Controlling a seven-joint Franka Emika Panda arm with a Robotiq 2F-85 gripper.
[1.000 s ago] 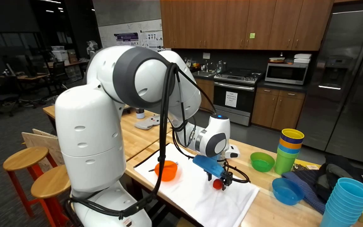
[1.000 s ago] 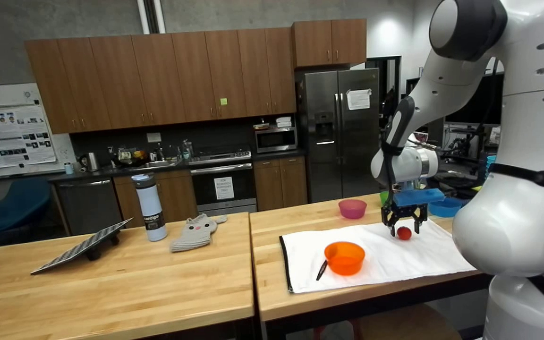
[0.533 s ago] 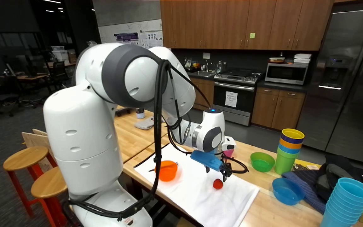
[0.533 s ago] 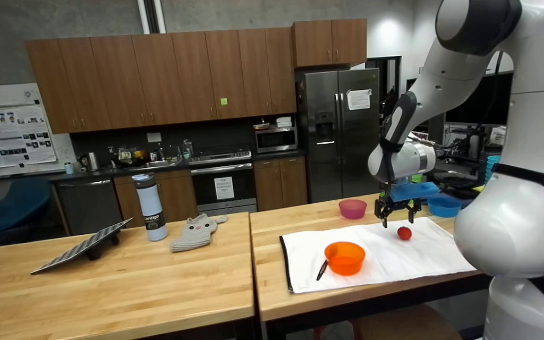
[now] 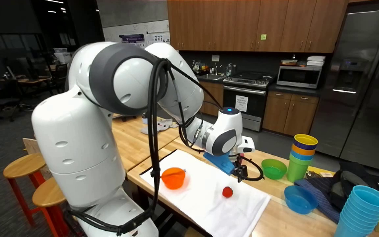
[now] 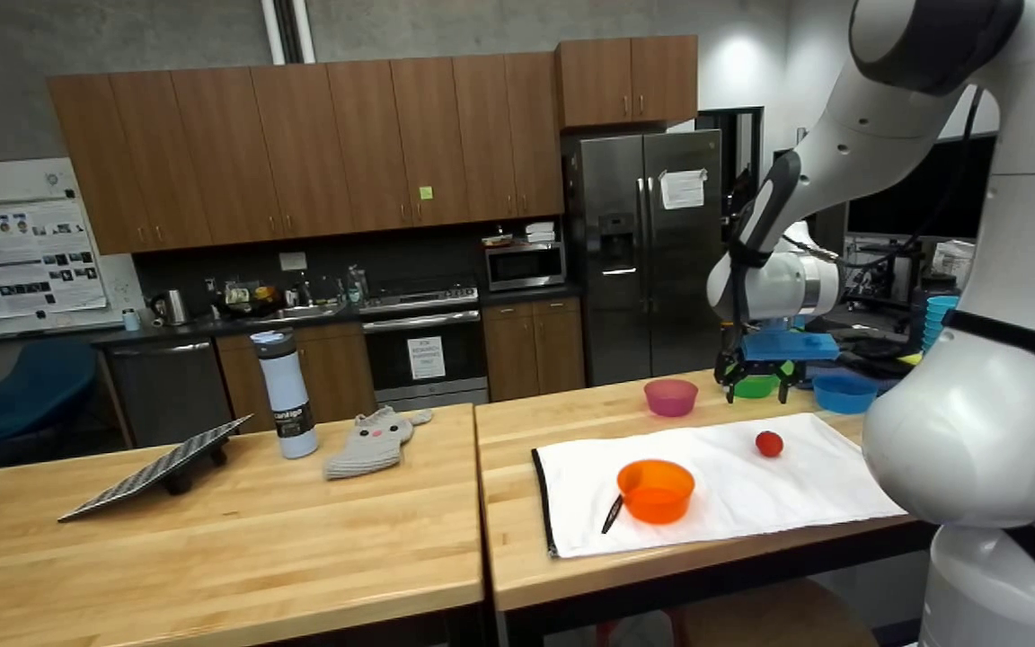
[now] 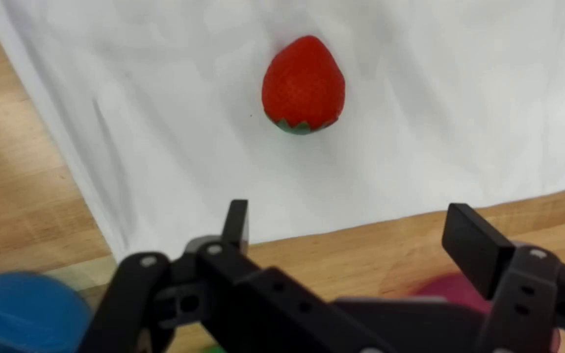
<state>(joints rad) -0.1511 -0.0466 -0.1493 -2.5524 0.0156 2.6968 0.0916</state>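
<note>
My gripper (image 7: 348, 208) is open with nothing between its fingers. It also shows in an exterior view (image 6: 756, 395), raised above the table past the cloth's far edge and in front of the green bowl (image 6: 758, 386). A red strawberry (image 7: 304, 83) with green leaves lies on the white cloth (image 7: 165, 122), apart from the fingers. It shows as a small red ball shape in both exterior views (image 5: 227, 192) (image 6: 769, 443). The pink bowl (image 7: 451, 289) is partly hidden behind the right finger in the wrist view. The blue bowl (image 7: 22, 314) is at the lower left there.
An orange bowl (image 6: 657, 494) stands on the cloth with a black pen (image 6: 612, 515) beside it. Stacked cups (image 5: 299, 164), light blue cups (image 5: 362, 210) and dark bags (image 5: 350, 181) stand at the table's end. A bottle (image 6: 286, 395) and grey mitt (image 6: 372, 443) are on the adjoining table.
The gripper was around the strawberry with open fingers one second ago. It has risen and moved back past the cloth's far edge. The strawberry has stayed on the cloth.
</note>
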